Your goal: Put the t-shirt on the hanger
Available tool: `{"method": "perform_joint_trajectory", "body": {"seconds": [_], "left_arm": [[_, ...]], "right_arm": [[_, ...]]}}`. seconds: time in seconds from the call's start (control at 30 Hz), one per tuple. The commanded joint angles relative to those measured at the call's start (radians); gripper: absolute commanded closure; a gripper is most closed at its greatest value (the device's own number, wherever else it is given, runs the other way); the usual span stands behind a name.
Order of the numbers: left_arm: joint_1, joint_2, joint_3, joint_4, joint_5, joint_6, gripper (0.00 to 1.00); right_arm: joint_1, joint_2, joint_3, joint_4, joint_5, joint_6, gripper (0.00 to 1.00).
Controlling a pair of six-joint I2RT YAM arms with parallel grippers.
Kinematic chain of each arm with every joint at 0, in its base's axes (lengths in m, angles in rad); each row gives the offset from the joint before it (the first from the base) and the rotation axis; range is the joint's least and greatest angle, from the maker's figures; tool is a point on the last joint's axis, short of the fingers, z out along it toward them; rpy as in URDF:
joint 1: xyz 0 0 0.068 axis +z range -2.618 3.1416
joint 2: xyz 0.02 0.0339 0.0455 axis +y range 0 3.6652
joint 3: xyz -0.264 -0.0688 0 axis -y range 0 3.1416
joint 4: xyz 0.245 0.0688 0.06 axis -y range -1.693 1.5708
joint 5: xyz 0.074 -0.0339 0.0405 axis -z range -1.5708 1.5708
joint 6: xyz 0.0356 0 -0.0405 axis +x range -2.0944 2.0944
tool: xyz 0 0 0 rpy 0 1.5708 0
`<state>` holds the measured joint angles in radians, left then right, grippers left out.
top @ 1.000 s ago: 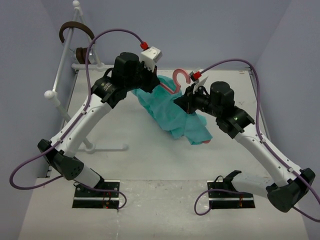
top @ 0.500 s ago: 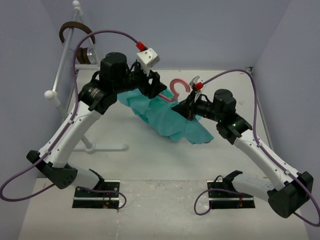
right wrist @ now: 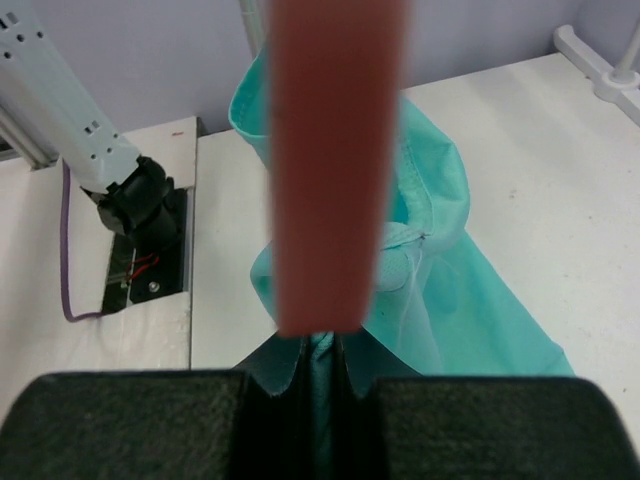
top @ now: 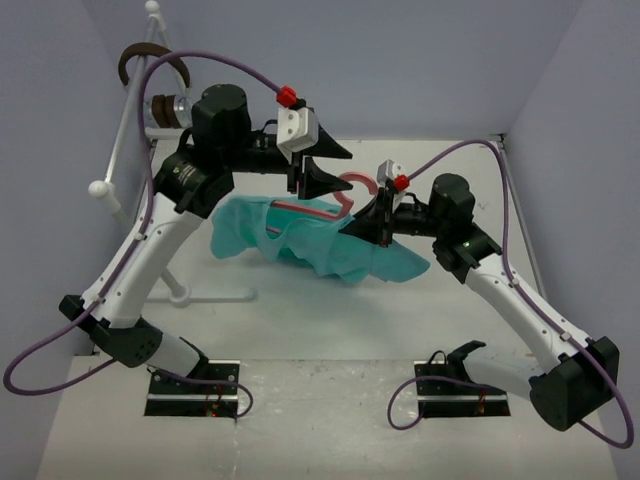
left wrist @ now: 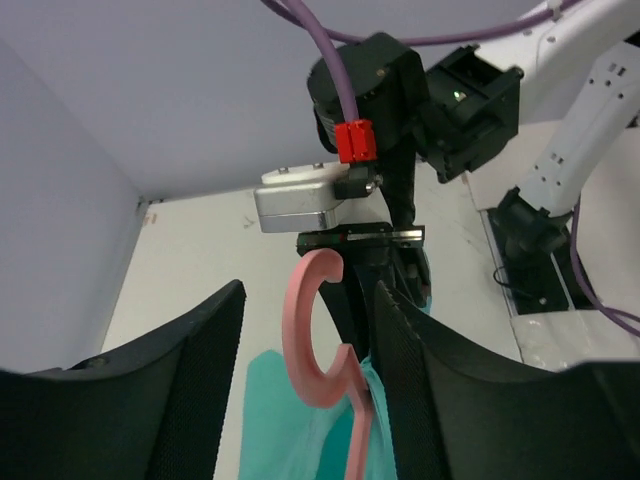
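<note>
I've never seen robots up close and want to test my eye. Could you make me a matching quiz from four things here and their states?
1 left gripper
2 right gripper
3 t-shirt
4 headphones

A hung on the white rack
B open, empty
C shut on the t-shirt
D teal, draped on the hanger

Pairs: 1-B, 2-C, 3-D, 4-A

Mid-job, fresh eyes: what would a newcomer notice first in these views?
The teal t-shirt hangs in mid-air over the middle of the table, draped on the pink hanger. The right gripper is shut on the t-shirt, and the left gripper stands open, the hook showing between its fingers.
</note>
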<state>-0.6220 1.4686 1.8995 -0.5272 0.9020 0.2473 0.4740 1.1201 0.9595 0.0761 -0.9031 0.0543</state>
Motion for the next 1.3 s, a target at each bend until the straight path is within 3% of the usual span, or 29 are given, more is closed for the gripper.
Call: {"method": "perform_joint_trajectory", "body": {"seconds": [0.0,0.17,0.27,0.53,0.6,0.73,0.77,1.0,1.1,1.17,1.2,1.27], "left_arm": [[0.002,0.068,0.02,-0.016,0.171,-0.014,0.53],[0.002,0.083,0.012,-0.046,0.146,-0.01,0.76],[0.002,0.091,0.013,-0.049,0.15,-0.016,0.99],[0.018,0.058,-0.033,0.045,0.117,-0.102,1.0],[0.042,0.05,-0.039,0.081,0.111,-0.134,1.0],[0.102,0.04,-0.049,0.131,0.094,-0.234,1.0],[0.121,0.038,-0.054,0.135,0.094,-0.237,1.0],[0.157,-0.016,-0.128,0.151,0.032,-0.231,1.0],[0.174,-0.049,-0.151,0.166,0.033,-0.237,1.0],[0.176,-0.069,-0.173,0.191,0.023,-0.246,1.0],[0.179,-0.084,-0.185,0.209,0.019,-0.272,1.0],[0.18,-0.106,-0.195,0.226,0.018,-0.289,1.0]], "right_arm": [[-0.002,0.003,0.094,-0.03,-0.118,-0.105,1.0],[-0.002,-0.006,0.114,-0.073,-0.123,-0.142,1.0],[-0.002,0.002,0.14,-0.128,-0.129,-0.166,1.0],[-0.003,0.001,0.131,-0.149,-0.114,-0.186,0.97],[-0.003,0.003,0.128,-0.154,-0.08,-0.185,0.8],[-0.01,-0.003,0.126,-0.163,0.012,-0.151,0.04],[-0.011,-0.01,0.122,-0.17,0.055,-0.142,0.01],[-0.017,-0.174,0.021,-0.199,0.487,0.006,0.01],[-0.038,-0.266,-0.01,-0.285,0.759,0.084,0.01],[-0.059,-0.277,-0.011,-0.34,0.841,0.091,0.02],[-0.066,-0.274,-0.01,-0.387,0.856,0.084,0.03],[-0.069,-0.263,-0.009,-0.424,0.877,0.07,0.17]]}}
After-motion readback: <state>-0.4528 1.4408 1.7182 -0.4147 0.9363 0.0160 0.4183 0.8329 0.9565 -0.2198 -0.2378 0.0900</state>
